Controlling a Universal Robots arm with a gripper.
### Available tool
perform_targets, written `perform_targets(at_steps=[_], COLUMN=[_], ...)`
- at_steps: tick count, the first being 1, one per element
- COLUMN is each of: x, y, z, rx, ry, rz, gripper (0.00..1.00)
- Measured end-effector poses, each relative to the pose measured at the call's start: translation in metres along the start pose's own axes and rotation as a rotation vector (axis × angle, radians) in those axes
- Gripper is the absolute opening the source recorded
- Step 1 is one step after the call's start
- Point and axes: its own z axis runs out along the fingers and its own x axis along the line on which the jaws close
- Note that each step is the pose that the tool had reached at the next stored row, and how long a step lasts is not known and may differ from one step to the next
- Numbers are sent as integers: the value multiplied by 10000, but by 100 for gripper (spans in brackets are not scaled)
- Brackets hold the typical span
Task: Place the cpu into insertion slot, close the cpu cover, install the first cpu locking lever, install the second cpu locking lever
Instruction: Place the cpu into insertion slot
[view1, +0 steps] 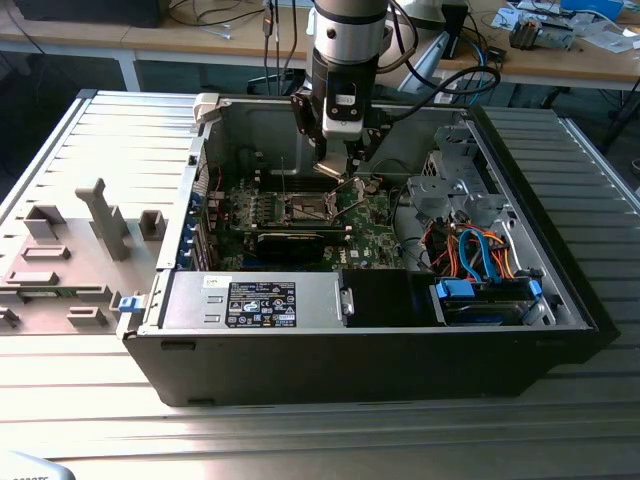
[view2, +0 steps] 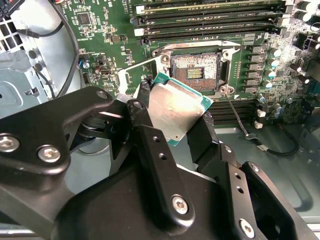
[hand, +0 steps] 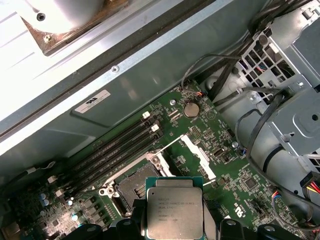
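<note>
The end effector (view2: 172, 122) is clenched on the cpu (view2: 179, 106), its two black fingers (view2: 146, 131) pressing on opposite edges so the pale metal top stays exposed in both wrist views. The chip hangs above the green motherboard (hand: 235, 185), close beside the insertion slot (view2: 195, 67) but not in it; the slot's dark recess lies open and empty. The cpu cover (hand: 198, 153) seems to stand swung up next to the slot, though its outline is hard to make out. The cpu looks light, thin and rigid, with a smooth lid that offers little friction, so an edge grip like this one suits it; its underside contacts and the slot's fine pins are probably fragile, so neither should be scraped or pressed. In the exterior view the open computer case (view1: 560, 300) rests on the ribbed table (view1: 90, 400).
</note>
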Motion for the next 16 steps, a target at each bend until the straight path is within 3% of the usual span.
perform_targets(at_steps=[16], x=[0], y=[0], z=[3], rx=[-3], ry=[-11], rz=[117], gripper=[54])
